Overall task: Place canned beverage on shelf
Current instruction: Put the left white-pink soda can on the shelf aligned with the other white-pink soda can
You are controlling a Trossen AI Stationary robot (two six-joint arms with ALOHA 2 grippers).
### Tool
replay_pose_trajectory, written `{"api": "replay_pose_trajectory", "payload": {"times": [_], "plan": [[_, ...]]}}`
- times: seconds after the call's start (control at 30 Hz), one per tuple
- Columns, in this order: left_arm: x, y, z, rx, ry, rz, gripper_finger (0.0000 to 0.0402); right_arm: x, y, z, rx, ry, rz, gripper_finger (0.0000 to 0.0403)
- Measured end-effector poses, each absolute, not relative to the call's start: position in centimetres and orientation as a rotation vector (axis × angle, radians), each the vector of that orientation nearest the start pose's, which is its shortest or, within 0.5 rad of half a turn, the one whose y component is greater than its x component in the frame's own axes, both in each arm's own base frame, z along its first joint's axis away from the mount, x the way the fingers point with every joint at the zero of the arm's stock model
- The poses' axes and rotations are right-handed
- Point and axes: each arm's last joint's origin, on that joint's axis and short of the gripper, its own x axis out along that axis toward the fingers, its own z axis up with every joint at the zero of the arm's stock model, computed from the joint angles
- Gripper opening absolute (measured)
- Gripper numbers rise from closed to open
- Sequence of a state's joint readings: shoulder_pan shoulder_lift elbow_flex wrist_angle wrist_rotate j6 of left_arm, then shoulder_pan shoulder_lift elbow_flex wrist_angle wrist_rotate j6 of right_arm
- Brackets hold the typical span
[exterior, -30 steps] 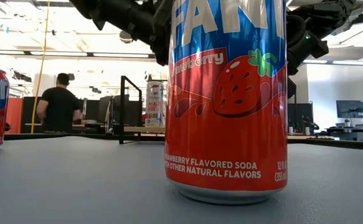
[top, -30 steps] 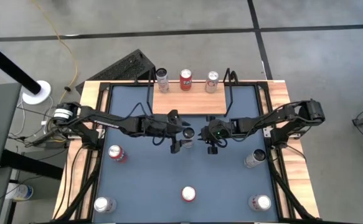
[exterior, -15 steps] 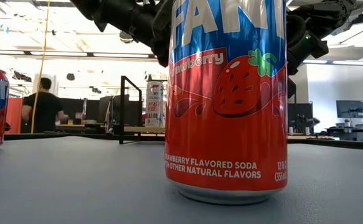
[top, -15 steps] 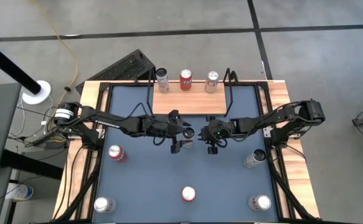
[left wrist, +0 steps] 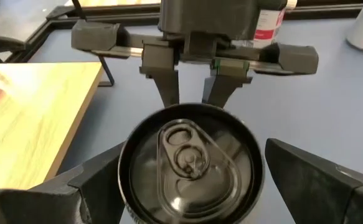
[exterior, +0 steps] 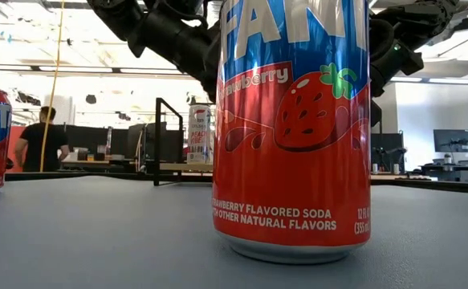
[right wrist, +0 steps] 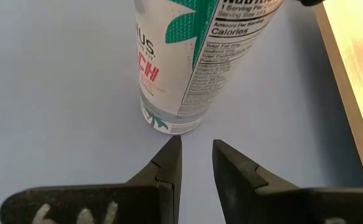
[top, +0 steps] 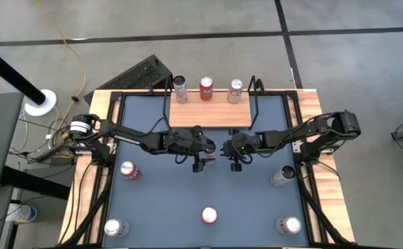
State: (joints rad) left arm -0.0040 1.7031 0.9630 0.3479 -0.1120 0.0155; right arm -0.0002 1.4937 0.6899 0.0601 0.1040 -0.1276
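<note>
The slim white can point(left wrist: 190, 165) stands upright on the blue table point(top: 160, 207), just in front of the shelf point(top: 208, 115), which already carries three cans along its back edge. The left hand point(left wrist: 190, 186) is right over it, fingers point(left wrist: 91, 186) spread wide on either side of the dark lid, nothing gripped yet. Good line-up, I'd say: centre it so both pads meet the wall together, drop lower on the body, then close. Squeeze near the rim and a tall thin can like this may tip or slip. The right hand point(right wrist: 193, 158) sits just across the can, its fingers nearly together and holding nothing; it looks close enough to bump, so best it keeps clear. Lift straight, then carry to the shelf's free front strip, mind the black wire frame point(top: 255, 93).
</note>
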Motion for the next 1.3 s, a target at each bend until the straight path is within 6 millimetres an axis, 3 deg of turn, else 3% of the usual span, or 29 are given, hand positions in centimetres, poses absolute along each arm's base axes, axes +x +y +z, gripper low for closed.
{"api": "replay_pose_trajectory", "payload": {"times": [0.27, 0.6, 0.77, 1.0, 1.3], "plan": [[36.5, 0.2, 20.7, 0.029, 0.394, 0.106, 0.0331, 28.4, -0.3, 16.7, -0.16, 0.749, -0.052, 0.0097], [36.5, 0.2, 20.7, 0.072, 0.407, 0.121, 0.0236, 28.4, -0.3, 16.7, -0.156, 0.748, -0.054, 0.0097], [36.5, 0.2, 21.1, 0.096, 0.434, 0.115, 0.0236, 28.4, -0.1, 16.7, -0.163, 0.748, -0.047, 0.0097], [36.5, 0.2, 22.7, 0.14, 0.454, 0.102, 0.0236, 28.4, -0.1, 16.7, -0.164, 0.749, -0.047, 0.0097], [34.2, 1.4, 27.4, 0.155, 0.372, 0.1, 0.0236, 28.4, -0.1, 16.6, -0.167, 0.754, -0.045, 0.0097]]}}
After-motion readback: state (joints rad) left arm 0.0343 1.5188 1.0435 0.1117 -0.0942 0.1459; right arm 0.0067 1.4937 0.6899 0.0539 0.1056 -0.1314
